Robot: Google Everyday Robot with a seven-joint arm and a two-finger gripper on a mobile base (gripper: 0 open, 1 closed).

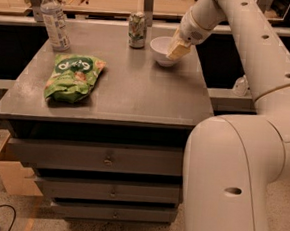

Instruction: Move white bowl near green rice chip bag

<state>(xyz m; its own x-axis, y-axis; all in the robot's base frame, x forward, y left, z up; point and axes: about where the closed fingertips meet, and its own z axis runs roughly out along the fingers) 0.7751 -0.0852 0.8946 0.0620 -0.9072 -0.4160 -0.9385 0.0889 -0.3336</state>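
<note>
The white bowl (pixel 162 48) is at the back right of the grey cabinet top (pixel 137 92), just right of a drink can. My gripper (pixel 177 48) comes down from the upper right and is part open at the bowl's right rim. The bowl rests on the surface. The green rice chip bag (pixel 73 78) lies flat on the left side of the top, well apart from the bowl and gripper.
A green-patterned drink can (pixel 137 29) stands just left of the bowl. A clear water bottle (pixel 55 19) stands at the back left corner. My white arm and base (pixel 242 160) fill the right side. Drawers are below the top, and a cardboard box (pixel 10 172) is on the floor at left.
</note>
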